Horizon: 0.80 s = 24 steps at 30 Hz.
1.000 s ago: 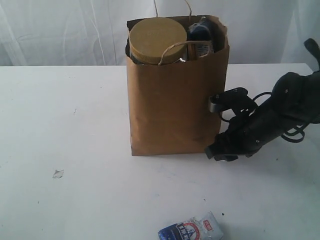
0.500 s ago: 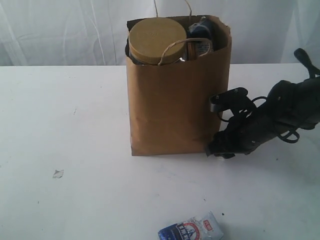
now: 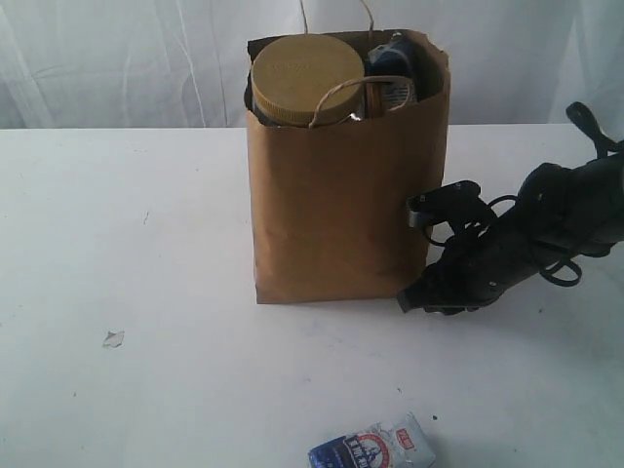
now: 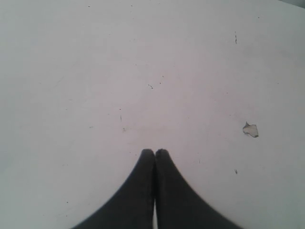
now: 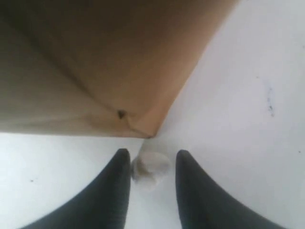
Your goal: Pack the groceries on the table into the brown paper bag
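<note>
Exterior view: brown paper bag [image 3: 341, 205] upright at mid-surface, with the clear jar's tan lid [image 3: 307, 78] and another dark-topped item crowding its mouth. Left out on the surface [image 3: 146, 390]: the small blue-white packet [image 3: 372, 450], lying flat at the near edge, well apart from the bag and partly cut off by the frame.

Probably light, soft and crinkly, with a slick film skin. Likely to slide rather than lift if nudged from one side only. Best taken across the short width or by a sealed end, fingertips pressed down onto the surface on both sides. Nothing fragile about it, by the look. Little room left in the bag, though, so probably best slipped in edgewise beside the jar.

Right pincer [image 3: 411, 298] low at the bag's bottom right corner, arm folded down, forearm sloping toward the surface, cables looped behind. In the right wrist view, fingers [image 5: 114, 191] narrowly parted just beside that corner, with a tiny white pebble-like bit [image 5: 148, 168] between them. Merely straddled, not pinched. Nowhere near the packet.

In the left wrist view, left pincer [image 4: 155, 153] fully closed and empty, hovering over bare surface, a small pale chip [image 4: 250, 129] nearby. Left arm not seen in the exterior view.
</note>
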### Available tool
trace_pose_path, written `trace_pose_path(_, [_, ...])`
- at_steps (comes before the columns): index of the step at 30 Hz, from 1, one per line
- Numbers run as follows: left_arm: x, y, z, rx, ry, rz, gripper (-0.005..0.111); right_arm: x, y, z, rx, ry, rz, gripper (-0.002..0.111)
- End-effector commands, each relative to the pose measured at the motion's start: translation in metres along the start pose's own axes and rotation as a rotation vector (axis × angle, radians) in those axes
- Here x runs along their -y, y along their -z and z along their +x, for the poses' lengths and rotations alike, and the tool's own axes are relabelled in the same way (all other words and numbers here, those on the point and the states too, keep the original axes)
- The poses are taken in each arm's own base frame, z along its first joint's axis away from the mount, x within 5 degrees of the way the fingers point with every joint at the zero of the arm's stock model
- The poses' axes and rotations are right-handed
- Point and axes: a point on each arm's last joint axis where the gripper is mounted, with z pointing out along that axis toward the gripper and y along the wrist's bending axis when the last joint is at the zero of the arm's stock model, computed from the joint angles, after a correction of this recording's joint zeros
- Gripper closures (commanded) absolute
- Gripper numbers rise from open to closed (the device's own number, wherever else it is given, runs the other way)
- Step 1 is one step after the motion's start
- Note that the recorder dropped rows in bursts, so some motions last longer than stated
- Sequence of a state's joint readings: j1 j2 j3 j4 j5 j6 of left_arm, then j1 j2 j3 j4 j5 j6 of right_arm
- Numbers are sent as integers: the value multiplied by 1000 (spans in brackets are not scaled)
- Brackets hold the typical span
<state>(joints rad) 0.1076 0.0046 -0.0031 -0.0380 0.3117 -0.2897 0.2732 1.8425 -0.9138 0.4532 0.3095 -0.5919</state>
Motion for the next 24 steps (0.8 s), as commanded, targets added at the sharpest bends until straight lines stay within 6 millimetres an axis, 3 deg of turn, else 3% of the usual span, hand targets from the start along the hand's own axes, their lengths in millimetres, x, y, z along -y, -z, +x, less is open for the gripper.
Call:
trace_pose_path(1, [0,0,3,-23,1,4,107,-2,-1,-1,-1,11,-4,84])
trace_pose_path(10, [0,0,3,-23,1,4,107,-3,0,1,-17,8,-16,85])
trace_pose_path(18, [0,0,3,-23,1,4,107,-6,18,-3,-3,28,-34,90])
trace_pose_path(24, [0,0,3,-23,1,4,107,-8,20,-2,-24,23,-52,93])
